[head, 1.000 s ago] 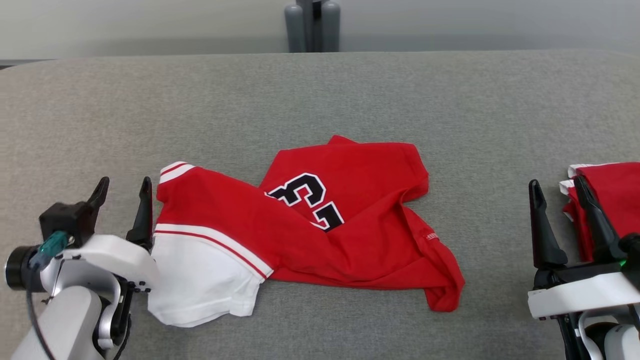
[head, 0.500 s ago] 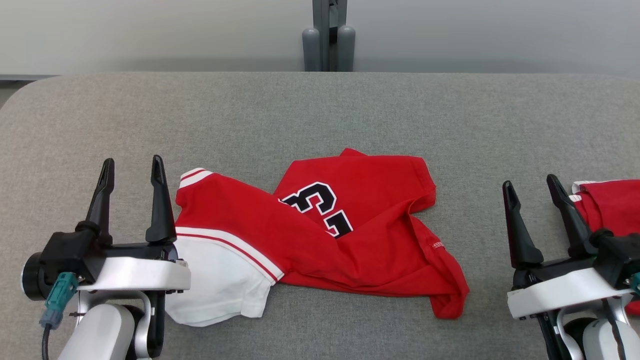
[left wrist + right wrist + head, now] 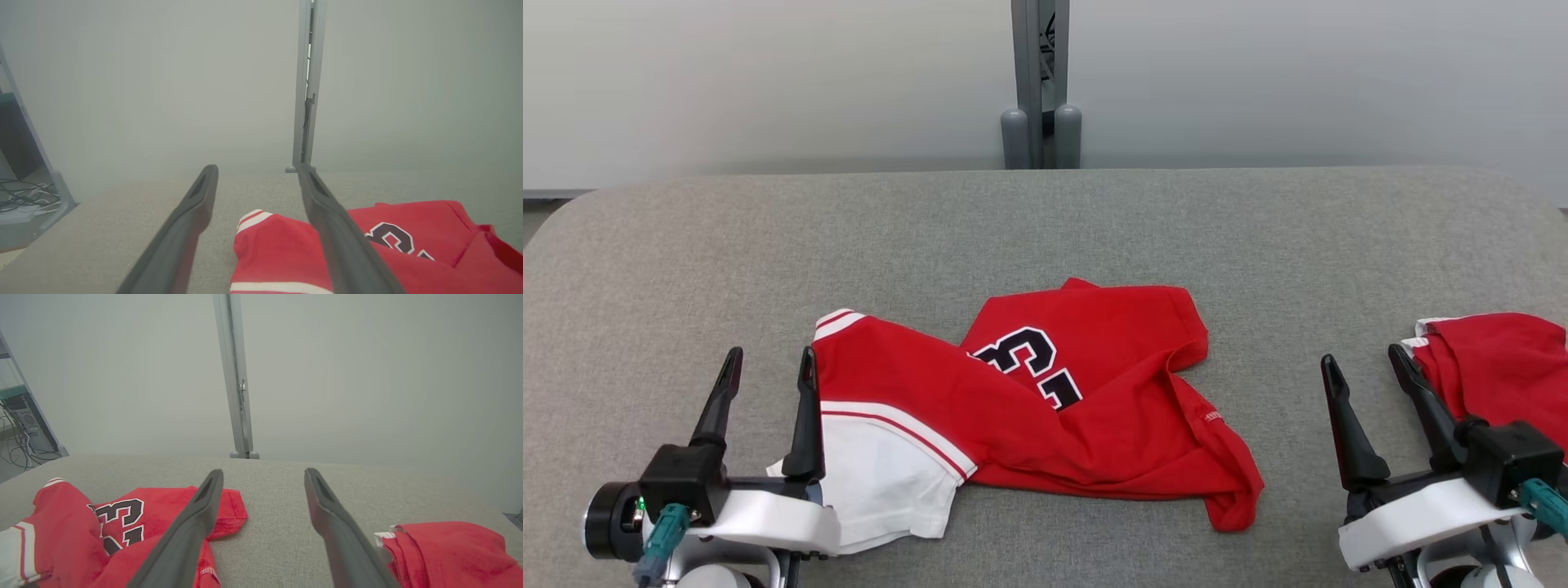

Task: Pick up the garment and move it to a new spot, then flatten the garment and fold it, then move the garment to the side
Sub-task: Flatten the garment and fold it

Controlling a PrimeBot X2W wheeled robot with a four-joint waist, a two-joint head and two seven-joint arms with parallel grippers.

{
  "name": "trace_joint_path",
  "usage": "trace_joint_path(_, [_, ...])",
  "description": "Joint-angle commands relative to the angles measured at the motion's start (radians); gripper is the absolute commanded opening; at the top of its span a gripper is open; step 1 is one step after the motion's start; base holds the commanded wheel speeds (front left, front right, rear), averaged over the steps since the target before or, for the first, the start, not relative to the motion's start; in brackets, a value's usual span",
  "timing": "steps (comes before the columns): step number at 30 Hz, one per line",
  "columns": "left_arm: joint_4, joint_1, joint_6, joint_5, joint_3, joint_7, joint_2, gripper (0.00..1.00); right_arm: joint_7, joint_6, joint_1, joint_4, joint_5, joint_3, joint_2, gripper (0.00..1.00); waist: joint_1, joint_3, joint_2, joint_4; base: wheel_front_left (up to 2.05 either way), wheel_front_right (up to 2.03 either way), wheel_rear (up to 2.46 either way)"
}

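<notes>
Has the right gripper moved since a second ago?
Yes. Judged against the second red garment, the right gripper has shifted left: its fingertip overlapped that garment, now lies left of it.

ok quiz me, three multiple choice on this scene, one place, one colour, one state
1. Where on the table does the second red garment lie? A) right side B) left side C) far edge
2. On the numbered jersey, the sleeve panel by the left gripper is: A) blue B) white C) black
3. The left gripper and right gripper are: A) both shut B) one shut C) both open
1 A, it lies beside the right gripper; 2 B, white with red stripe; 3 C, jaws spread, gripping nothing.
</notes>
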Motion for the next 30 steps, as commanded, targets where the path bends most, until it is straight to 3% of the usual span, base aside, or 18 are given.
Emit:
trace_joint_path(1, [0.003,0.008,-0.004,0.013,-0.002,-0.003,0.009,1.00,0.003,0.000,0.014,-0.008,-0.008,-0.004,-0.005,1.00,-0.0001,-0.009,0.0000,-0.005,0.00,0.00,0.00])
trace_joint_path(19, [0.017,0.003,-0.008,0.004,-0.015,0.005,0.021,1.00,0.038,0.000,0.044,-0.040,-0.025,-0.007,-0.004,1.00,-0.0001,-0.015,0.0000,0.013,0.00,0.00,0.00])
trace_joint_path(30, [0.031,-0.027,-0.004,-0.016,-0.019,0.004,-0.002,1.00,0.114,0.000,-0.008,0.085,-0.065,0.177,-0.069,1.00,-0.0001,0.045,0.0000,0.054,0.00,0.00,0.00])
